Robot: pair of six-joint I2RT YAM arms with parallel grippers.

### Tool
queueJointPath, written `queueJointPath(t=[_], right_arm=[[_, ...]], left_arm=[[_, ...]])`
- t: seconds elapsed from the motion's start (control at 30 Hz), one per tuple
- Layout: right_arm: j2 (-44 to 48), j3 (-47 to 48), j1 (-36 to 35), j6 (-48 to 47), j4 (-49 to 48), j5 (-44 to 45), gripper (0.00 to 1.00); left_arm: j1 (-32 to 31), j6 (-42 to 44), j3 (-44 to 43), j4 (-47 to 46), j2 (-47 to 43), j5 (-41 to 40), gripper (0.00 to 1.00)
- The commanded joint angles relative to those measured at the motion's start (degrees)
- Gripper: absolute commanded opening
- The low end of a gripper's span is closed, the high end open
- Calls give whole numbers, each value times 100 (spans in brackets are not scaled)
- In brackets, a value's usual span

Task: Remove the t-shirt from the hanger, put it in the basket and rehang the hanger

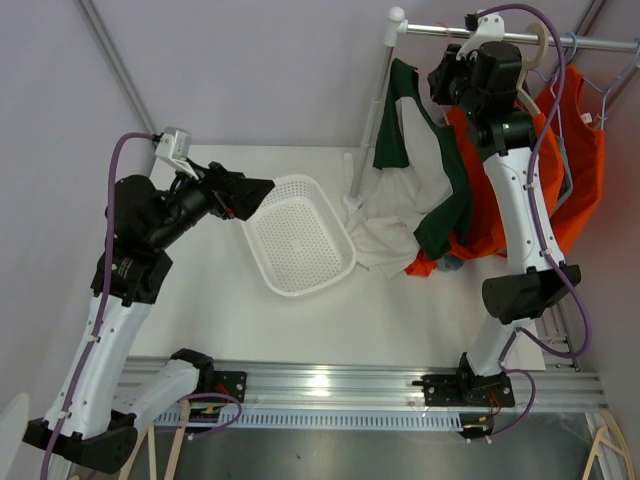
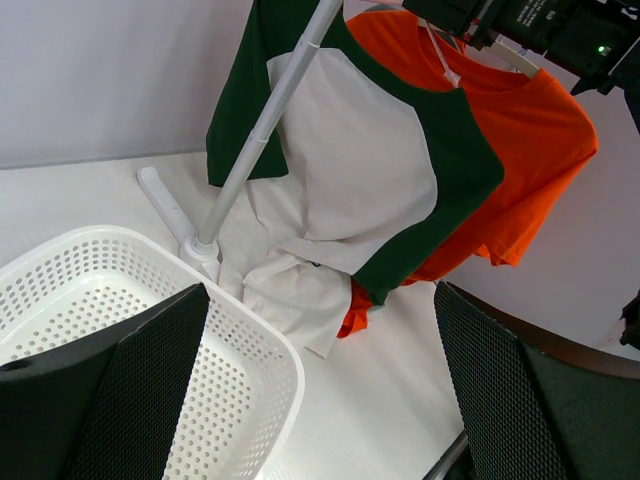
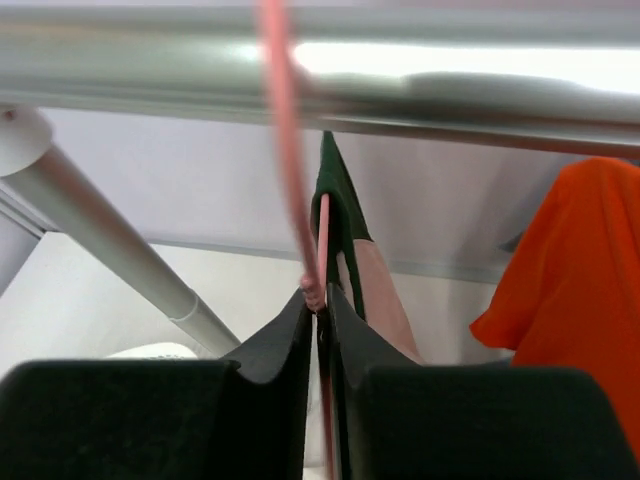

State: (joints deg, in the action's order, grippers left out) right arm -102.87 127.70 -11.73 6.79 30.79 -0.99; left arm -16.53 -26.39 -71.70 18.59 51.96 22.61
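A white t-shirt with dark green sleeves (image 1: 425, 165) hangs on a pink hanger (image 3: 285, 150) from the metal rail (image 1: 560, 40) at the back right. Its lower part lies bunched on the table. My right gripper (image 1: 458, 72) is up at the rail, shut on the hanger's neck (image 3: 318, 298) just above the green collar (image 3: 338, 205). My left gripper (image 1: 250, 195) is open and empty, held above the white basket's left rim. In the left wrist view the t-shirt (image 2: 350, 170) hangs ahead, beyond the open fingers (image 2: 130, 400).
An orange t-shirt (image 1: 580, 150) hangs on another hanger right behind the white one. A white perforated basket (image 1: 300, 235) stands on the table left of the rack's upright pole (image 1: 372, 110). The pole's foot (image 2: 165, 205) rests beside the basket.
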Motion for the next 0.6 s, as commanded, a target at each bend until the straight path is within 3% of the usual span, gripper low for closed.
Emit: queueJointPath(t=[0.0, 0.1, 0.17, 0.4, 0.57], right_arm=[[-207, 343, -93, 7, -266, -33, 7], [-435, 694, -137, 24, -73, 3, 9], [-506, 835, -181, -2, -64, 3, 0], [-401, 1028, -374, -300, -415, 538, 0], [-190, 1099, -637, -660, -845, 1319, 0]], left_arm=[[36, 125, -37, -92, -72, -81, 99], [36, 169, -37, -31, -72, -143, 100], [36, 187, -55, -5, -72, -160, 100], [10, 248, -186, -31, 32, -73, 99], [-491, 828, -476, 154, 42, -810, 99]])
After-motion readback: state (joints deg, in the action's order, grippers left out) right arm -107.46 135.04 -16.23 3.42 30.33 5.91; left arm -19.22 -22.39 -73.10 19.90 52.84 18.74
